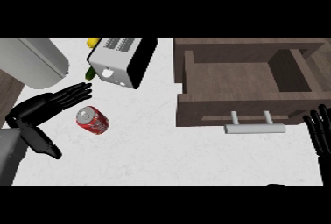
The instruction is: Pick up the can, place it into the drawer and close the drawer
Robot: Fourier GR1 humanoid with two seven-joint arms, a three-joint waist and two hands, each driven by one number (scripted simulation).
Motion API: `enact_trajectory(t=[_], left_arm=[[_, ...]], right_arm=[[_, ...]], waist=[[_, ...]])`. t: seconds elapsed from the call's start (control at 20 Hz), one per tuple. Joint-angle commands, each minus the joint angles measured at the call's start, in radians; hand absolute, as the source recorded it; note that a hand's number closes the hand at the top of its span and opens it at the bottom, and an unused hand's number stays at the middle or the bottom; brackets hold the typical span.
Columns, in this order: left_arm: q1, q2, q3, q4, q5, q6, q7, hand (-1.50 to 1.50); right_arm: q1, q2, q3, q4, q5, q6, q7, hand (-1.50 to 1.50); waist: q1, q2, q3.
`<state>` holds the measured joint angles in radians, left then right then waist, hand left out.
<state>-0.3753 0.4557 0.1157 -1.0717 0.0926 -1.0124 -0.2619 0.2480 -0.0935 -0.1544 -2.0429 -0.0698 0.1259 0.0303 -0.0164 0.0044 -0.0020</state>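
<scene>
Left of the drawer (pixel 249 83), on the white table (pixel 155 148), lies the single red can (pixel 92 120). It stands upright, its silver top with the pull tab facing up, its red side carrying white lettering too small to read. The drawer is one dark wooden box, pulled open, with its right inner side wall in dark shadow and one silver bar handle (pixel 255 128) on two posts at its near face.

The left hand (pixel 48 105) sits just left of the can, not touching it, fingers straight and spread toward the far side, thumb pointing back toward the near edge. The right hand (pixel 320 131) shows at the view's right edge, just right of the drawer's handle, fingers straight and upright, holding nothing.

Farther from the can, on its far side, stands one white and black toaster (pixel 121 61). Behind the toaster a yellow object (pixel 93 42) and a green object (pixel 89 73) peek out. One large pale grey rounded object (pixel 32 61) lies far left of the can.
</scene>
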Motion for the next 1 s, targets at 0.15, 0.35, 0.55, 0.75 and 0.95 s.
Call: enact_trajectory(t=[0.15, 0.35, 0.55, 0.75, 0.95], left_arm=[[-0.050, 0.004, -0.060, 0.126, -0.143, -0.034, -0.264, -1.50], [-0.073, 0.061, -0.081, 0.220, -0.171, -0.028, -0.361, -1.50], [-0.057, 0.063, -0.139, 0.275, -0.218, 0.035, -0.466, -1.50], [-0.077, 0.083, -0.181, 0.351, -0.241, 0.067, -0.542, -1.50], [-0.114, 0.086, -0.228, 0.400, -0.257, 0.088, -0.564, -1.50]], right_arm=[[-0.011, 0.011, -0.013, 0.047, 0.013, 0.002, -0.058, -1.50], [-0.009, -0.015, -0.022, -0.042, -0.023, 0.013, 0.034, -1.50], [0.013, 0.019, 0.014, -0.019, 0.007, 0.016, -0.028, -1.50], [0.015, 0.019, 0.023, 0.009, 0.022, 0.026, -0.048, -1.50], [-0.014, 0.006, -0.013, 0.013, 0.009, 0.013, -0.032, -1.50]], waist=[[-0.004, 0.001, 0.000], [-0.015, 0.003, -0.001], [-0.019, 0.006, -0.002], [-0.025, 0.010, -0.003], [-0.021, 0.008, -0.002]])
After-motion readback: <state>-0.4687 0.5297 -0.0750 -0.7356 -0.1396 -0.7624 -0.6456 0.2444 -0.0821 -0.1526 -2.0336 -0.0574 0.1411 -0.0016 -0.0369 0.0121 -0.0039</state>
